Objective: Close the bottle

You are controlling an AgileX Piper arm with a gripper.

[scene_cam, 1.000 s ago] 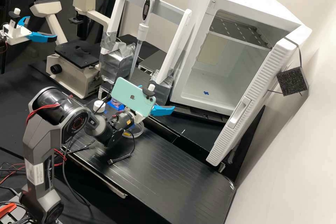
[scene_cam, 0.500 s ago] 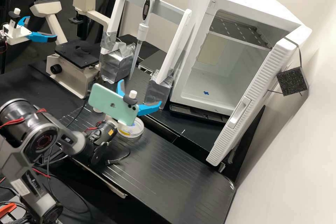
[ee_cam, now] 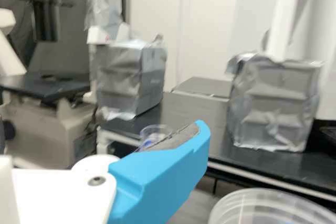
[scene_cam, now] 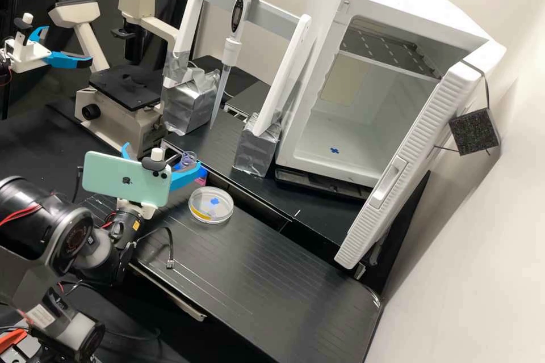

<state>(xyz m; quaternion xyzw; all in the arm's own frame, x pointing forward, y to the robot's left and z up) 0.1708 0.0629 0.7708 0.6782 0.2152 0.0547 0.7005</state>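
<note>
Gripper (scene_cam: pixel 162 155): fingers spread wide, grasping nothing, above the far left part of the counter (scene_cam: pixel 255 272). Clear bottle (scene_cam: pixel 188 159): upright near the counter's far edge, towards its left end, mouth uncovered, partly hidden behind one blue finger. Clear petri dish (scene_cam: pixel 210 205): lying near the same edge, right of the bottle.

I've brought the gripper (scene_cam: pixel 163 157) over from the middle of the high view to left of centre, and the clear dish (scene_cam: pixel 200 195) it partly covered now sits fully exposed.
</note>
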